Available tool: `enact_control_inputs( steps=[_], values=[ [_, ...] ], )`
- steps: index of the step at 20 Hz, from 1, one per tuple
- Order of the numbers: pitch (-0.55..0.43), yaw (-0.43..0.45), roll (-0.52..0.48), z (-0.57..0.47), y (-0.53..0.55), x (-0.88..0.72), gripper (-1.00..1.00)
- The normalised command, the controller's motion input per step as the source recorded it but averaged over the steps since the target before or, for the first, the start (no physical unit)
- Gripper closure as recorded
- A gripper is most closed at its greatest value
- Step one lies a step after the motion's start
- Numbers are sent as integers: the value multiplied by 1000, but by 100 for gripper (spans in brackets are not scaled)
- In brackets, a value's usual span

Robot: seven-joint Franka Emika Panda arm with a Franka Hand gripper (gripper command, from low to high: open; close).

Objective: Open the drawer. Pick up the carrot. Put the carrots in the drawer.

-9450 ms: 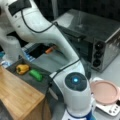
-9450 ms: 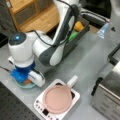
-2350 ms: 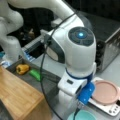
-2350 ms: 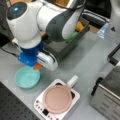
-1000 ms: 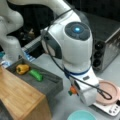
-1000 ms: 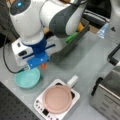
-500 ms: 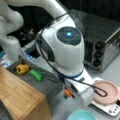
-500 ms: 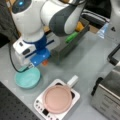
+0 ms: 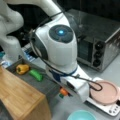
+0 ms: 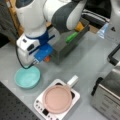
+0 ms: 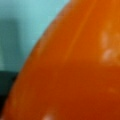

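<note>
Since half a second ago the arm has swung further toward the open drawer (image 9: pixel 47 86), and the carrot (image 9: pixel 63 92) it carries now hangs just off the drawer's front edge, high over the counter (image 10: pixel 82 62), past the teal bowl (image 10: pixel 27 77) it was lifted out of earlier. The hand (image 9: pixel 65 93) is clenched on the carrot; its fingers are hidden under the wrist housing in both front views, and only an orange tip with a green end peeks out (image 10: pixel 47 59). The wrist view is almost wholly filled by orange carrot skin (image 11: pixel 75 70) with a teal patch behind. The drawer, pulled out from the wooden cabinet (image 9: pixel 20 97), holds a yellow-orange bell pepper (image 9: pixel 23 68) and a green oblong vegetable (image 9: pixel 36 74). A pink pan (image 10: pixel 58 98) sits on the white hotplate (image 10: pixel 40 106).
</note>
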Motion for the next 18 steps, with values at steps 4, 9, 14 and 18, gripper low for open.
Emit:
enact_control_inputs(
  steps=[4, 9, 14, 18],
  values=[
    [-316, 126, 90, -114, -55, -461, 100],
    [-254, 46, 14, -65, -26, -475, 100],
    [-198, -21, -15, -89, -53, -462, 100],
    [-217, -23, -80, -129, -97, -468, 100]
  ],
)
